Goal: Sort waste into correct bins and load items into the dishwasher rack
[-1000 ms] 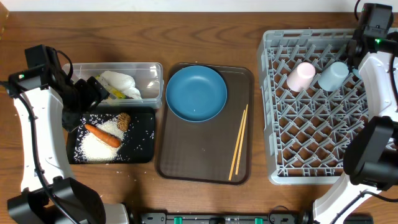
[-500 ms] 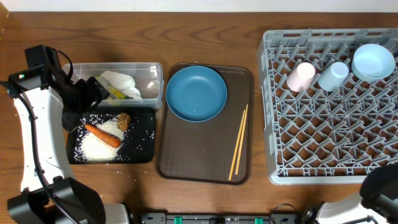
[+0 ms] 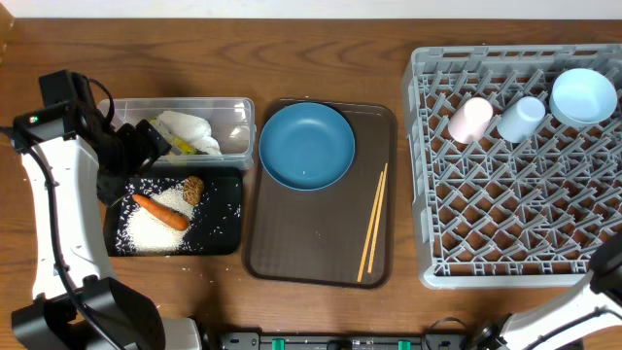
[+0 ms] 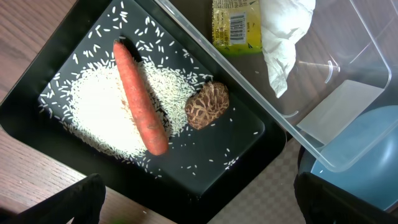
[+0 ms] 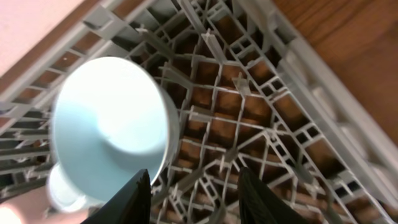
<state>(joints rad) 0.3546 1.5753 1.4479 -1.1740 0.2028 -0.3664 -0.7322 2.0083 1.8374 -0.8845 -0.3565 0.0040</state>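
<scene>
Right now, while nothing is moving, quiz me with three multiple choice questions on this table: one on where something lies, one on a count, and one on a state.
1. Where do the chopsticks lie?
A. in the clear tub
B. on the black tray
C. on the brown serving tray

2. How many cups are in the dishwasher rack?
A. two
B. one
C. four

3. How is the left hand?
A. shut on the carrot
B. open, nothing held
C. shut on nothing

Answers:
1 C: the chopsticks lie on the brown tray's right side, beside the plate.
2 A: a pink cup and a light-blue cup sit side by side near the rack's far edge.
3 B: the left wrist view shows its fingers wide apart with nothing between them.
</scene>
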